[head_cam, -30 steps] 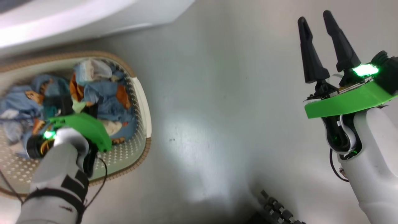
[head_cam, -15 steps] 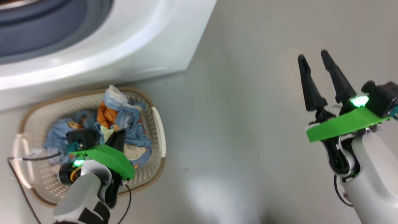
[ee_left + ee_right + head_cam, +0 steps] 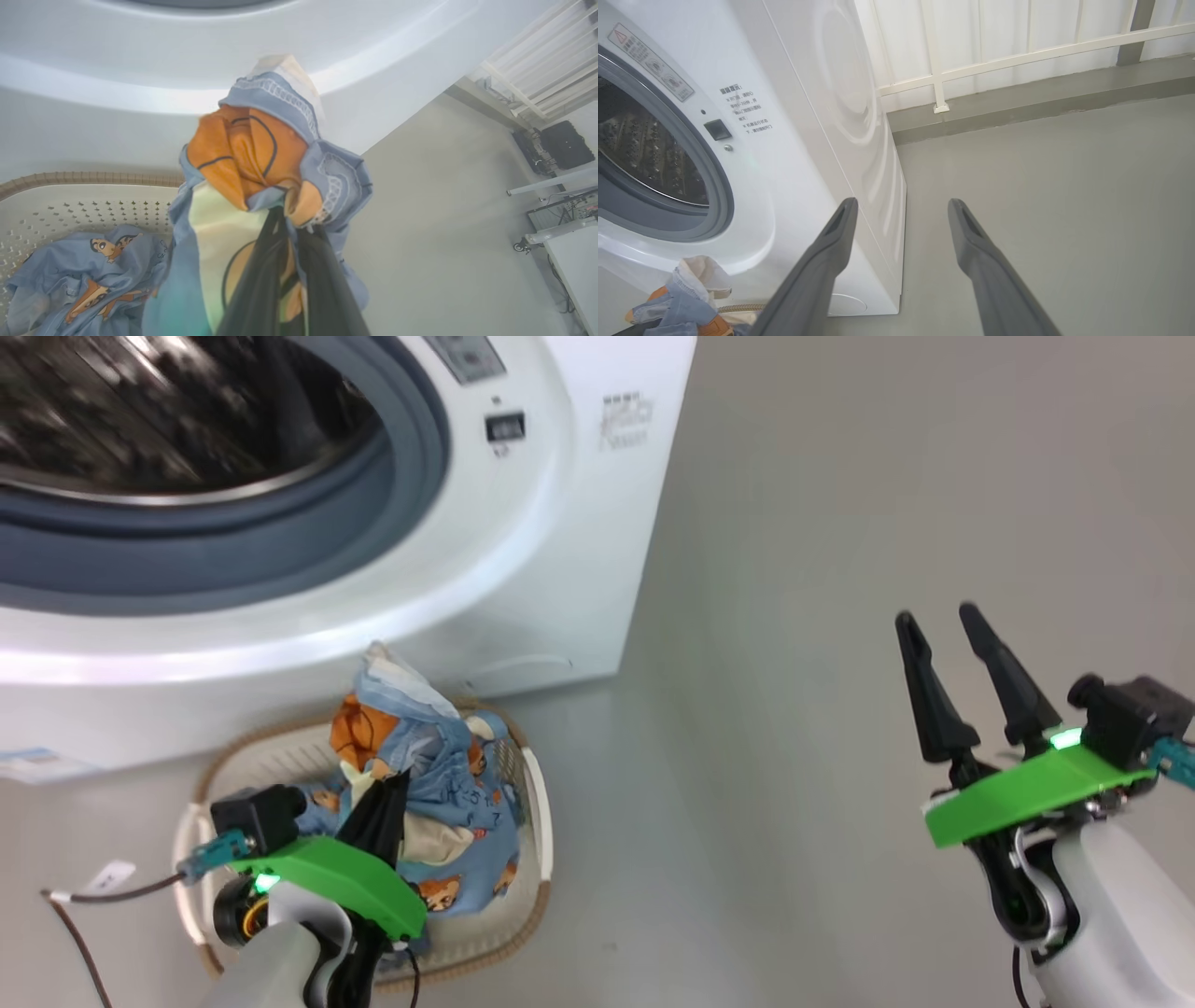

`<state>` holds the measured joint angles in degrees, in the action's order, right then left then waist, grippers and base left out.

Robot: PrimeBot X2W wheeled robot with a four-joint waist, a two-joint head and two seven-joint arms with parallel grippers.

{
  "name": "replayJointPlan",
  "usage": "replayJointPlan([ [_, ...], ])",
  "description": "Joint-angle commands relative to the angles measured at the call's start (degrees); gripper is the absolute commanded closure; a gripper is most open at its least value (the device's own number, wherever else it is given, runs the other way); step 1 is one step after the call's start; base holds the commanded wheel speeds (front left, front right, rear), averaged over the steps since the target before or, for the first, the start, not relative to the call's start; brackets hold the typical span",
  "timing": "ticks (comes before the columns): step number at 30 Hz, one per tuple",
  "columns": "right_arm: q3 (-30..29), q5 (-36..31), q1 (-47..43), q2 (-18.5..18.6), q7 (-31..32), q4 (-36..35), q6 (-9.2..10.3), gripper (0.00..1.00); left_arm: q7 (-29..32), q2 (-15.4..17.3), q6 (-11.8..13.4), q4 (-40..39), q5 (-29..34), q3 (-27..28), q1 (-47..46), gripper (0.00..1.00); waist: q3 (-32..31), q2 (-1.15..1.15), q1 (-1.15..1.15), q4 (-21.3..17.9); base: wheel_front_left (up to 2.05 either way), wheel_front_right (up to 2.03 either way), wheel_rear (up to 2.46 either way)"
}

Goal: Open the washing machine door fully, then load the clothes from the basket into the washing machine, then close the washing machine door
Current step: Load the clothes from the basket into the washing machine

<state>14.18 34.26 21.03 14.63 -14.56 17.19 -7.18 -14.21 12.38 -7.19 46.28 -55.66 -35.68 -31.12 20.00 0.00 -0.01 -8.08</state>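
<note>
Since the left gripper (image 3: pixel 387 793) has its two dark fingers clamped together on a bunched garment (image 3: pixel 261 154), we read this as the loading step, with one piece in hand. The pinch sits around the middle of the bundle. Blue and orange folds bulge above the fingertips and the rest hangs down over the basket (image 3: pixel 540 821). We judge a grip in the middle of the bunch is meant to carry the whole piece, though loose ends could trail or snag on the rim.

A second garment (image 3: pixel 93 252) lies flat on the basket's perforated bottom, just beside the held one and not in the grip, so we count loading as about half left.

The basket stands on the floor (image 3: pixel 794 616) right against the front of the washing machine (image 3: pixel 560 523), below the opening. That placement makes for a short lift. The steel drum (image 3: pixel 140 411) shows bare inside the grey-blue rubber ring (image 3: pixel 280 541), so the mouth is uncovered and the door step looks done.

The right gripper (image 3: pixel 935 613) hangs well apart to the right over bare floor, jaws wide apart and holding nothing. We take it as parked out of the left arm's way.

The next move, by our judgement, is to raise the bundle past the white lip and ring and push it into the drum before releasing. Risk: fabric catching on the ring.
</note>
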Motion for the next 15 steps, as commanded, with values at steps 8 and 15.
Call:
replayJointPlan([
  [8,-0.10,-0.25,-5.52,0.90,-0.44,0.03,-0.31,0.00,-0.78,2.07,-0.29,-13.12,4.63,9.44,6.71,1.00,-11.42,0.00,0.01,4.10,0.00,0.00,0.00],
  [15,-0.14,-0.39,-7.77,1.01,-0.44,0.45,-0.31,0.00,-0.78,1.37,0.24,-20.30,10.56,15.50,11.80,1.00,-15.14,0.00,0.01,4.92,0.00,0.00,0.00],
])
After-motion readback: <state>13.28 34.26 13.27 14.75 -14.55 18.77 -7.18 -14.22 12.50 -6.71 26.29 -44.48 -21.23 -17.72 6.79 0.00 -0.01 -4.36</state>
